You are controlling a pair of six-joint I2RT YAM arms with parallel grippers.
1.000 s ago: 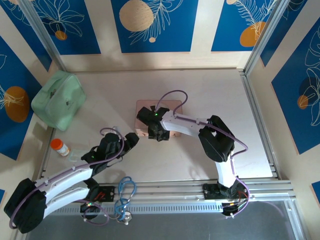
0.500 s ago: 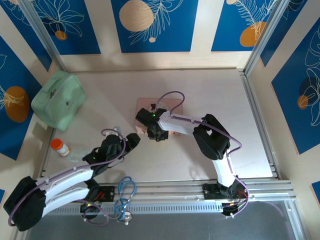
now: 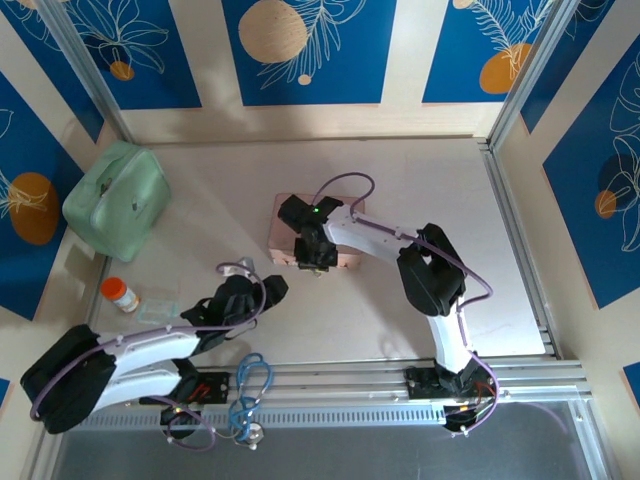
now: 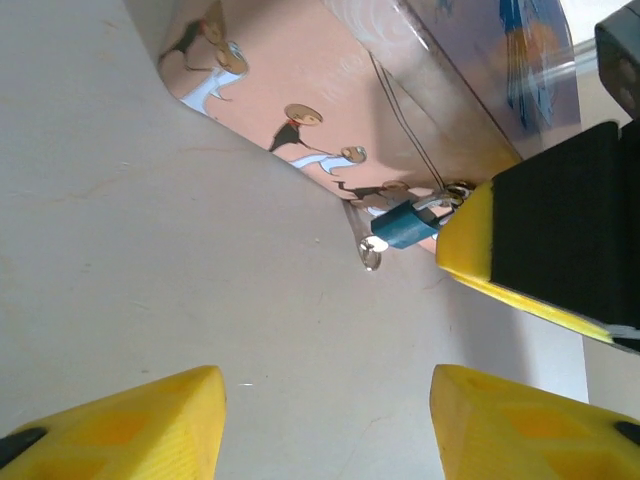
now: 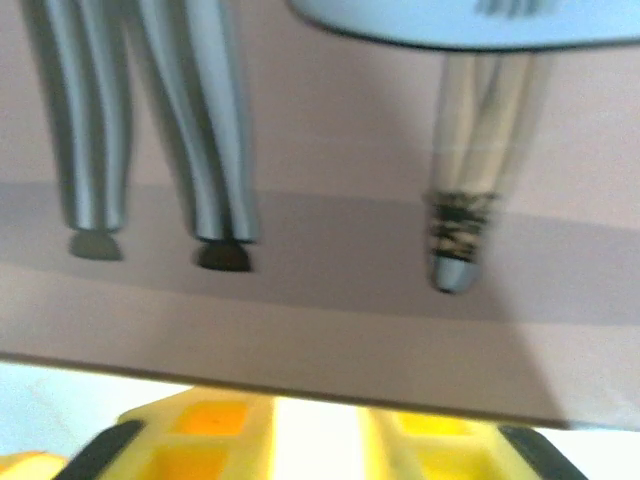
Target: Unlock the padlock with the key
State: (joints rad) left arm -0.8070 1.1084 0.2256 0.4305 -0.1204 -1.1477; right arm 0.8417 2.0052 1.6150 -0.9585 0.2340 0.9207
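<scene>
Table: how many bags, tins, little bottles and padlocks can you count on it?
soft mint-green zipped bag: 1
pink rectangular picture tin: 1
small bottle with an orange cap: 1
tiny blue padlock with a silvery shackle: 1
Total: 4

Pale, matt desk (image 3: 430, 190), surface faintly scratched, evenly lit from above; soft shadow lies along its far edge. Enclosure on three sides: back wall (image 3: 300, 50), left wall (image 3: 30, 200) and right wall (image 3: 600, 190) carry blue panels with white leaf line-drawings and orange discs, separated by pale wood strips. Aluminium posts (image 3: 525, 80) stand at both far corners. Aluminium rails (image 3: 540, 375) run across the near edge, with a grey strip (image 3: 560, 450) below them.
</scene>
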